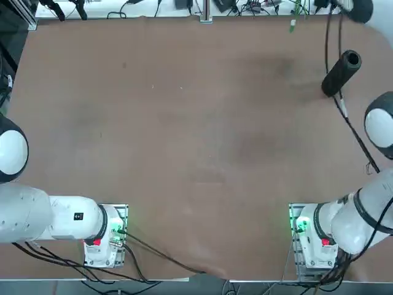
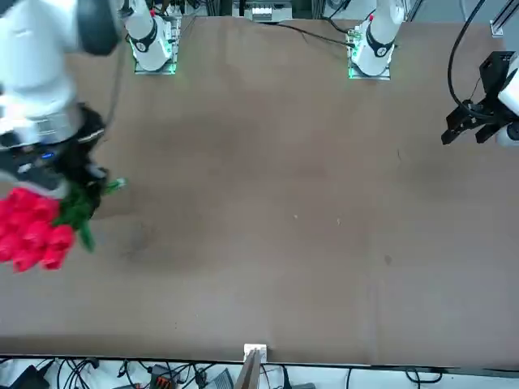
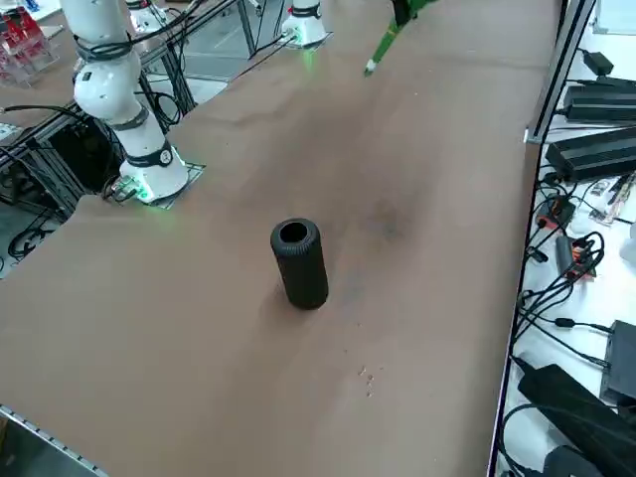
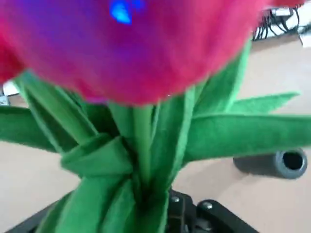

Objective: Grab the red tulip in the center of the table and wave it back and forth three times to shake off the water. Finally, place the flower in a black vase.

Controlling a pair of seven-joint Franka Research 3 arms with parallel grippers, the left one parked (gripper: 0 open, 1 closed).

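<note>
Landmark: one matte black cylindrical tube vase, standing upright on the table with its round mouth open upward; every place below is given from it.
Table: one large flat brown tabletop; the vase stands near the edge on the robot's right, toward the far end from the arm bases.
Tulip bunches: one bunch of red tulip blooms with green leaves and bound green stems, lifted clear of the tabletop and well apart from the vase; in the wrist view the vase shows beyond the leaves, with a leaf reaching its outline.
Blooms: several red heads packed together; the exact number cannot be told.
Stem end: one thin green tip shows in the right side view, in the air beyond the vase and tilted.
Right gripper: one, clamped shut on the stems just below the leaves, held above the table's edge on the working arm's side, away from the vase.
Vase contents: nothing visible in its mouth.
Writing and labels: none readable on vase, flowers or table.
</note>
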